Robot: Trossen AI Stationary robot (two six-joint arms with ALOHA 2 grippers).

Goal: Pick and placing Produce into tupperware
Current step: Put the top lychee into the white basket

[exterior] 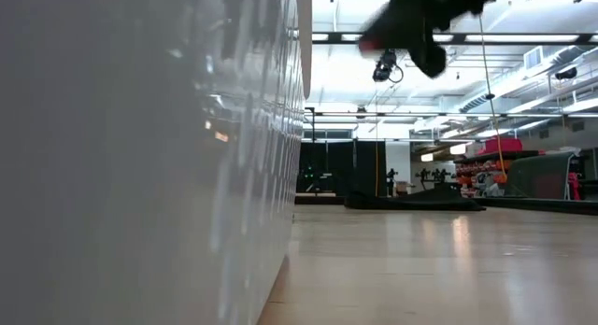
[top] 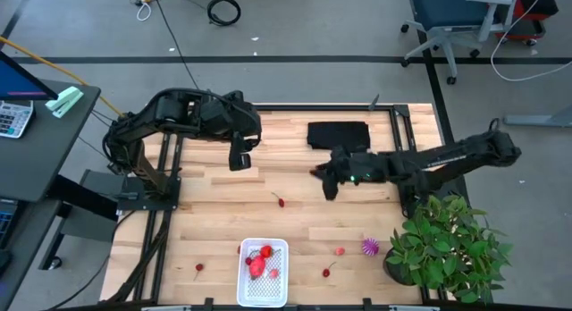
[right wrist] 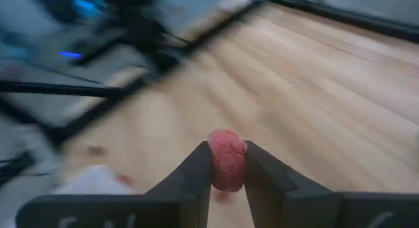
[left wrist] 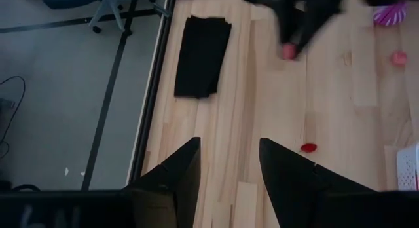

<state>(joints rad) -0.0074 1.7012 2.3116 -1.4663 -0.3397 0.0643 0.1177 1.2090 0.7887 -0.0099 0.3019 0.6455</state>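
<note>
My right gripper hangs above the middle of the table, shut on a small red-pink bumpy piece of produce. The white tupperware sits at the near edge with a few red pieces inside. Loose produce lies on the wood: a red piece near the centre, one left of the tupperware, two to its right, and a spiky purple piece. My left gripper is open and waits above the table's far left part. My right gripper pinches the red-pink bumpy piece between its two fingers, at their free ends. The piece is lifted clear of the table, also seen from the left wrist as a pink spot below the dark fingers.
A flat black folded cloth lies at the far edge just behind my right gripper. A green potted plant stands at the near right corner, beside the purple piece. In the low view the tupperware's white wall fills the left side.
</note>
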